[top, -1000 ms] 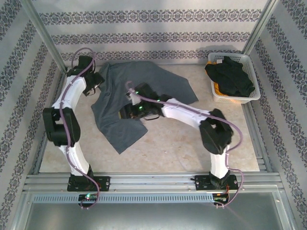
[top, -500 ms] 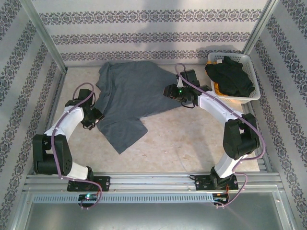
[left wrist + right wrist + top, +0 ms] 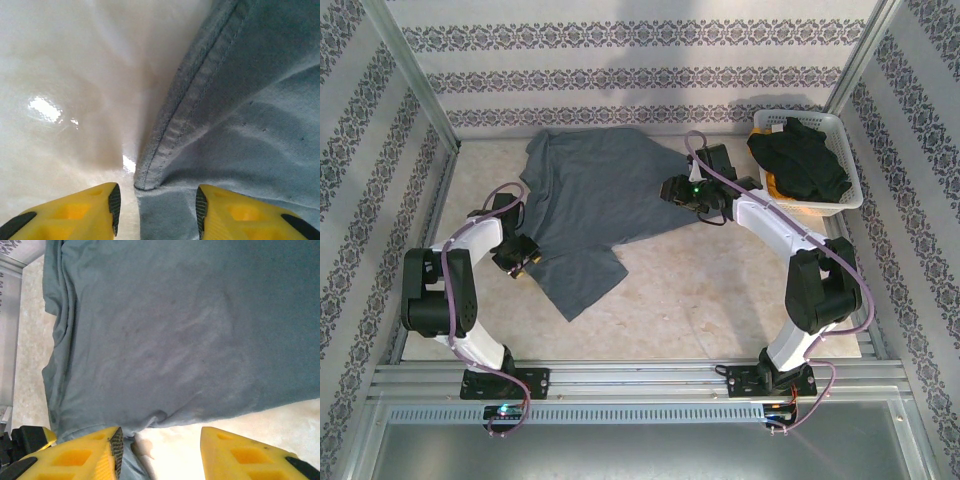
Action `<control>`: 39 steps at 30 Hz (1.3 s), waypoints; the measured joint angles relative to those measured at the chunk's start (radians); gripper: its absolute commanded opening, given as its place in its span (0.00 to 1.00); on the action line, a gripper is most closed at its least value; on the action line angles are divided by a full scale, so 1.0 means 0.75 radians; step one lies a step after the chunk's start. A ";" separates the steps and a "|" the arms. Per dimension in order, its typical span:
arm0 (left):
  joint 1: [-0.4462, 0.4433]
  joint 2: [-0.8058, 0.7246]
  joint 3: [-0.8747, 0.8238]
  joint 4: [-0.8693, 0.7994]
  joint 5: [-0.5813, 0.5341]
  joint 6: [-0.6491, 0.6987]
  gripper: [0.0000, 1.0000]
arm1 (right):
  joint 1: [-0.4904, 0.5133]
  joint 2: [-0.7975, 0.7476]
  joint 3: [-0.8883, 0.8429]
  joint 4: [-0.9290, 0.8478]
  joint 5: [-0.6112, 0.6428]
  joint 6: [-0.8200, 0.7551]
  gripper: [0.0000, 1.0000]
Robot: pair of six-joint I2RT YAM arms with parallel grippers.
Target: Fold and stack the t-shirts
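The work is at the spreading and gripping stage for the first shirt: nothing is folded yet. The blue-grey shirt [image 3: 590, 200] lies open on the table [image 3: 65, 75], rumpled along its left side and with one part trailing toward the arm bases.

The left gripper [image 3: 157, 212] sits low over the cloth with its jaws apart. A stitched hem corner lies right between them, with bare table off the left jaw and cloth ahead of the right jaw. The right gripper [image 3: 160, 450] also has its jaws apart, and the shirt's edge dips in just ahead of the gap. Most of the cloth spreads out beyond the jaws.

The next move probably calls for both grippers to close on these two edges, then lift and carry them across together so the fold lands straight.

The cloth is a soft matte knit with a double-stitched hem, thin enough to crease and bunch. The table is pale, glossy and hard. A black shirt [image 3: 805, 160] is heaped in a white lattice basket [image 3: 815, 116], with orange-yellow cloth [image 3: 773, 186] under it.
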 measured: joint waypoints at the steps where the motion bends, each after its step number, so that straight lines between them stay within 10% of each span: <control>1: 0.000 0.007 0.005 0.002 -0.001 0.001 0.43 | -0.002 -0.003 0.000 -0.001 0.001 0.000 0.46; 11: 0.014 0.088 0.020 0.011 -0.031 0.019 0.00 | -0.002 -0.007 0.000 -0.009 0.015 0.001 0.46; 24: 0.203 -0.096 -0.058 0.025 -0.176 0.126 0.00 | -0.011 -0.129 -0.100 -0.259 0.519 0.175 0.50; 39: 0.235 -0.097 -0.058 0.057 -0.134 0.160 0.00 | -0.086 0.382 0.092 -0.453 0.613 0.098 0.53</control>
